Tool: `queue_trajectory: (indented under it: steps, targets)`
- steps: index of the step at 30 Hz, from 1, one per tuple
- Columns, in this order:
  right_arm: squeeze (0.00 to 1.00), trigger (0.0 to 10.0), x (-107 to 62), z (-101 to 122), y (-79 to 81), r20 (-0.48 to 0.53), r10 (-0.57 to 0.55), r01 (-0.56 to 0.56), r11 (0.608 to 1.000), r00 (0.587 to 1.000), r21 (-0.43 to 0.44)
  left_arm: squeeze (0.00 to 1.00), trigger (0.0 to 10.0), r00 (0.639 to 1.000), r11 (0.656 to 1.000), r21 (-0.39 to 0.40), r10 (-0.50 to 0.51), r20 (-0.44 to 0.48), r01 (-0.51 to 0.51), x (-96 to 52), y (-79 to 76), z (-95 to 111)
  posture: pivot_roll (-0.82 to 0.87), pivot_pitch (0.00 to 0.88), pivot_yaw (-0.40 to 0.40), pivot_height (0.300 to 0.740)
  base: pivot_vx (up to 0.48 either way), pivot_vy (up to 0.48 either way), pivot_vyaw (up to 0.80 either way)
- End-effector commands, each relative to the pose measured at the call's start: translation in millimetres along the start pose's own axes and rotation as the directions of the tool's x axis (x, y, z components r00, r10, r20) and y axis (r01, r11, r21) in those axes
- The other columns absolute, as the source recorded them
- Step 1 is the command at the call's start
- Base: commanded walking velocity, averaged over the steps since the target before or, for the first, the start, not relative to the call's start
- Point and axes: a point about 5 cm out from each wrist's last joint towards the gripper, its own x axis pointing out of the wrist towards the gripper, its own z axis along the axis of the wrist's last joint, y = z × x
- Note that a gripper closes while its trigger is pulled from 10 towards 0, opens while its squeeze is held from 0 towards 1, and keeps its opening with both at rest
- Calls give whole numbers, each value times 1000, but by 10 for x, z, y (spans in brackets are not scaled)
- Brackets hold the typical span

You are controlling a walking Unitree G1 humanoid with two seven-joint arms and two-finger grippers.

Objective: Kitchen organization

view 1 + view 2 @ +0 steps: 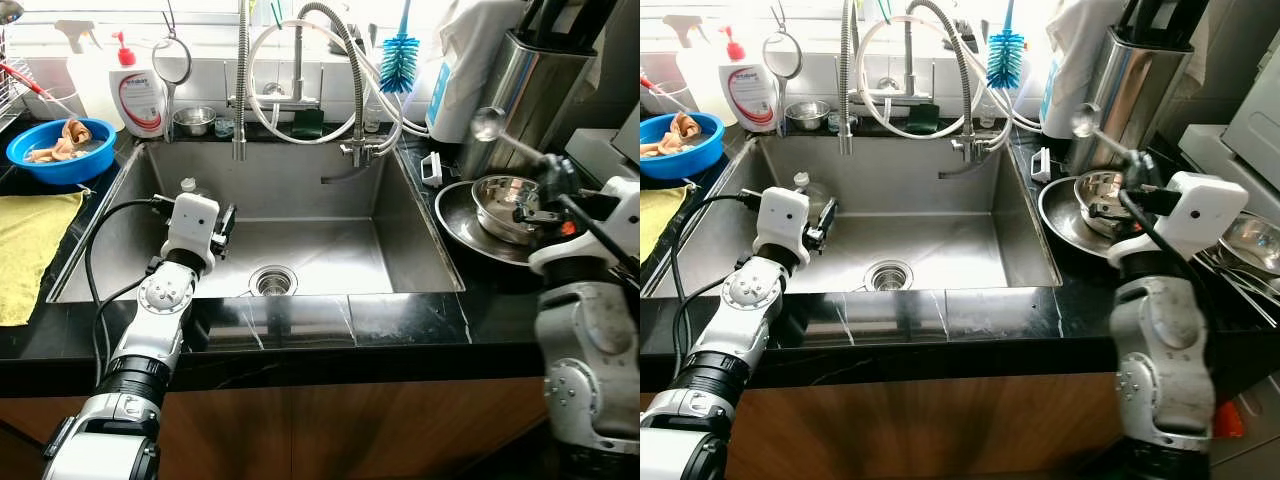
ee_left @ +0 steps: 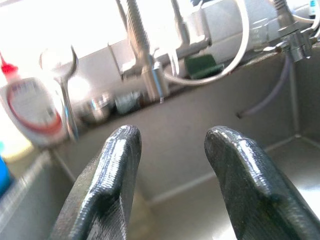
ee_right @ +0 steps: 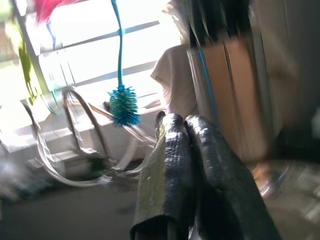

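in the left eye view, a steel ladle [image 1: 497, 128] is the thing in play: a small round shiny bowl at the far end of a thin straight handle. its long axis slants, bowl end up and toward the sink side, handle running down and to the right into the right gripper [image 1: 553, 172]. the ladle bowl hangs in the air in front of the tall steel utensil holder [image 1: 520, 85], above a small steel bowl [image 1: 505, 205] that sits in a wider steel dish [image 1: 462, 228] on the black counter [image 1: 400, 330] right of the sink [image 1: 300, 250]. the left gripper [image 1: 224, 232] is above the sink. a blue basin [image 1: 60, 150] and a yellow cloth [image 1: 30, 245] lie on the left counter.

the right eye view gives the same ladle [image 1: 1102, 133], its bowl up and left, handle descending to the right gripper [image 1: 1140, 172] over the steel bowl [image 1: 1102, 190]. a blue bottle brush [image 1: 1006, 45] hangs beside the tap hoses.

in the left wrist view the two black fingers [image 2: 107, 190] stand well apart with nothing between them, the sink wall beyond.

in the right wrist view the fingers [image 3: 172, 170] are pressed close together; the picture is blurred and the ladle handle cannot be made out between them. the blue brush [image 3: 123, 105] hangs ahead.
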Motion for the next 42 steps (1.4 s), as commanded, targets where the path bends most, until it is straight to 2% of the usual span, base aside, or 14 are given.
queue_trajectory:
  steps: [1,3,4,6,7,9,11,13,15,16,18,20,39,42]
  targets:
    - [0,10000,-17,29,16,-5,-12,13,992,1000,127,0,10000,998,996,90,-30,54,25,-1,-26,81,58,0,-46,740,0,0,0]
    - [0,10000,-66,-85,48,-49,-10,21,971,999,236,0,10000,994,985,171,-57,93,41,-7,-65,135,61,0,-49,740,0,0,0]
    - [0,10000,-66,-85,48,-49,-10,21,971,999,236,0,10000,994,985,171,-57,93,41,-7,-65,135,61,0,-49,740,0,0,0]
    - [0,10000,-101,-162,68,-81,-7,32,950,997,310,0,10000,990,972,229,-81,117,52,-12,-95,165,60,0,-49,740,0,0,0]
    - [0,10000,-124,-218,81,-103,-2,40,931,995,364,0,10000,987,965,256,-98,129,62,-17,-117,178,63,0,-51,740,0,0,0]
    - [0,10000,-192,-355,153,-158,36,50,858,987,510,0,10000,977,940,334,-133,168,71,-32,-165,223,61,0,-50,740,0,0,0]
    - [0,10000,-226,-417,196,-185,72,45,829,980,558,0,10000,972,928,365,-152,179,78,-38,-186,236,62,0,-50,740,0,0,0]
    - [0,10000,-306,-557,261,-238,132,35,807,962,589,0,10000,960,898,430,-198,200,96,-51,-241,266,66,0,-51,740,0,0,0]
    - [0,10000,-314,-568,266,-241,136,37,801,961,598,0,10000,957,892,442,-204,204,96,-53,-250,271,66,0,-51,740,0,0,0]
    - [0,10000,-352,-608,293,-251,163,34,774,954,632,0,10000,952,876,473,-217,217,92,-59,-265,288,68,0,-50,740,0,0,0]
    - [0,10000,-395,-628,337,-255,204,17,751,945,660,0,10000,943,844,530,-240,231,84,-63,-286,311,67,0,-49,740,0,0,0]
    - [0,10000,-407,-620,362,-249,224,6,733,942,680,0,10000,938,829,552,-253,237,85,-66,-300,318,65,0,-49,740,0,0,0]
    - [0,10000,-419,-593,365,-253,257,0,701,933,713,0,10000,933,812,580,-254,257,61,-75,-323,309,65,0,-49,740,0,0,0]
    - [0,10000,-595,-665,699,-295,427,-19,593,855,805,0,10000,902,734,675,-337,270,72,-105,-426,326,62,0,-54,740,0,0,0]
